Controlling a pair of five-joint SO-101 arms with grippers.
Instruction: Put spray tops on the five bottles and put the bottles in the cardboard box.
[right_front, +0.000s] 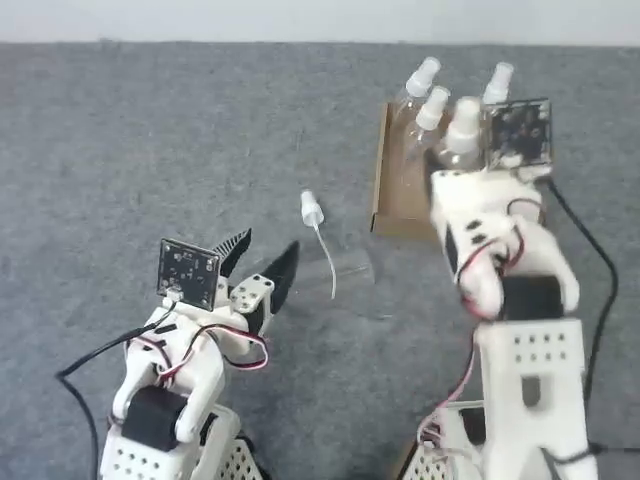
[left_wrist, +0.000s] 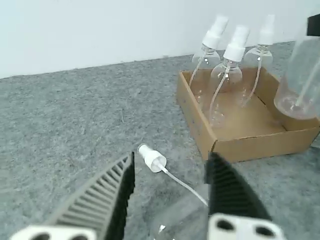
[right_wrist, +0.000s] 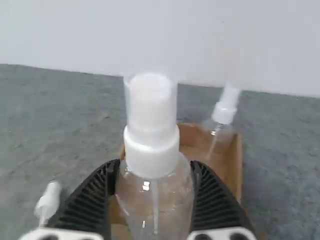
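Left gripper (right_front: 270, 242) gapes wide at the bare bottle (right_front: 345, 268): light, slick plastic, I'd pinch mid-body. Right gripper (right_wrist: 155, 170) clamps a capped bottle (right_wrist: 150, 145).

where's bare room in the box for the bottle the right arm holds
Box: floor free at the near end, between the three standing bottles and the near wall. Far end crowded. Table: wide bare stretch left of the box, beyond the loose spray top and lying bottle.
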